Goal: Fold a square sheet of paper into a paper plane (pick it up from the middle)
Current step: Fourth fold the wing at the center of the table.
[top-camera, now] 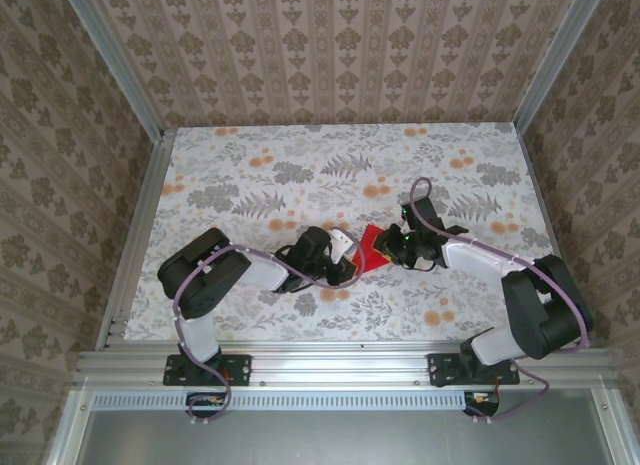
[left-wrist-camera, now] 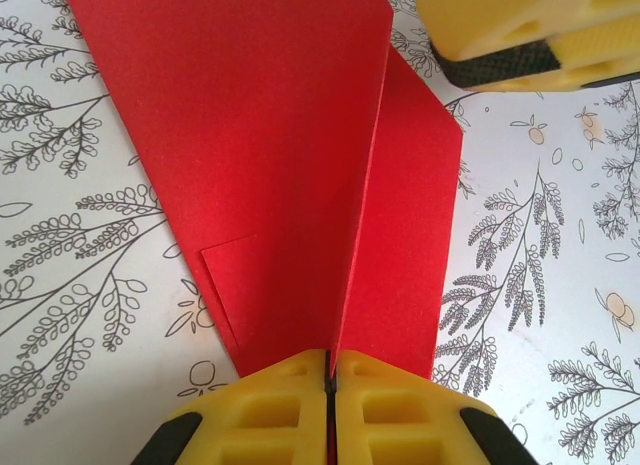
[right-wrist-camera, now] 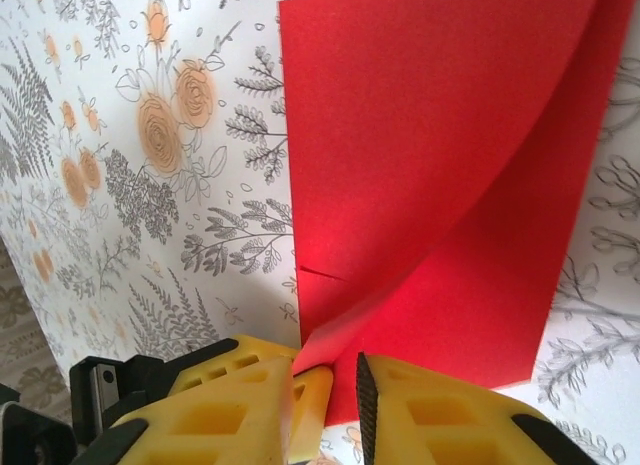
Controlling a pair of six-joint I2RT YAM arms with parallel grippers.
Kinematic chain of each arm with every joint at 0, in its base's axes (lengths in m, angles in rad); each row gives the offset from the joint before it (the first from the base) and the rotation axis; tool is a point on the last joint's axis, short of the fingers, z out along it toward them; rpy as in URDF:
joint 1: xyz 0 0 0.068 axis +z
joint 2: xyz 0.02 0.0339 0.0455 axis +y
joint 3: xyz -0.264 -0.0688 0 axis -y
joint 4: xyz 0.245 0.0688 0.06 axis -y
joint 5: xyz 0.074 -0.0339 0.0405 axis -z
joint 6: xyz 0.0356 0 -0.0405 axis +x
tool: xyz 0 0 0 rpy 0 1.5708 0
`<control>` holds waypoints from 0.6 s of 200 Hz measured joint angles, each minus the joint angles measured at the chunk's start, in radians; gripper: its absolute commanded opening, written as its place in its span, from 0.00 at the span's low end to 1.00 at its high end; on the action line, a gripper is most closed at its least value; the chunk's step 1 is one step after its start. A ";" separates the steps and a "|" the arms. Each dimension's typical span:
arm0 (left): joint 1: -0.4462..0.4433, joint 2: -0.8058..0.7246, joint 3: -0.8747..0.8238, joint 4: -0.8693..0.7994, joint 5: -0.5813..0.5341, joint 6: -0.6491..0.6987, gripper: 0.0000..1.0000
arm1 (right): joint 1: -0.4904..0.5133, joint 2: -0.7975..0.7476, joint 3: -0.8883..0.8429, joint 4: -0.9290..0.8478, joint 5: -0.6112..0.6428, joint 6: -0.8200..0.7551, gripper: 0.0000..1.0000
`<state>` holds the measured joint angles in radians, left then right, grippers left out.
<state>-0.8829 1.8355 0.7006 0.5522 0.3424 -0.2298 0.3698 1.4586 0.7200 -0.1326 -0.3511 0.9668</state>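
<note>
Paper [top-camera: 372, 247], red, at frame centre, pinched in left gripper [left-wrist-camera: 328, 361]; right gripper [right-wrist-camera: 326, 359] narrowly spread around its corner.

Left end effector [left-wrist-camera: 330, 373] clamped, right end effector [right-wrist-camera: 341, 383] ajar.

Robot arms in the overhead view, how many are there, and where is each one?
2. The left arm stands near left, reaching right to the folded red paper at mid-table; the right arm stands near right, reaching left to the same paper.
</note>
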 measured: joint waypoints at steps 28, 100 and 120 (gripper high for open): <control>0.001 0.000 0.000 0.003 0.002 -0.010 0.08 | 0.000 0.040 0.000 0.031 -0.002 -0.004 0.17; 0.001 0.002 0.000 0.003 0.002 -0.022 0.09 | 0.000 0.045 -0.058 0.105 0.001 0.002 0.14; 0.001 0.002 0.000 0.003 0.002 -0.026 0.09 | -0.001 0.045 -0.073 0.116 0.006 0.008 0.14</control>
<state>-0.8818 1.8378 0.7006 0.5552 0.3439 -0.2558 0.3691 1.5036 0.6472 -0.0162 -0.3447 0.9752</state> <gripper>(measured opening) 0.088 0.143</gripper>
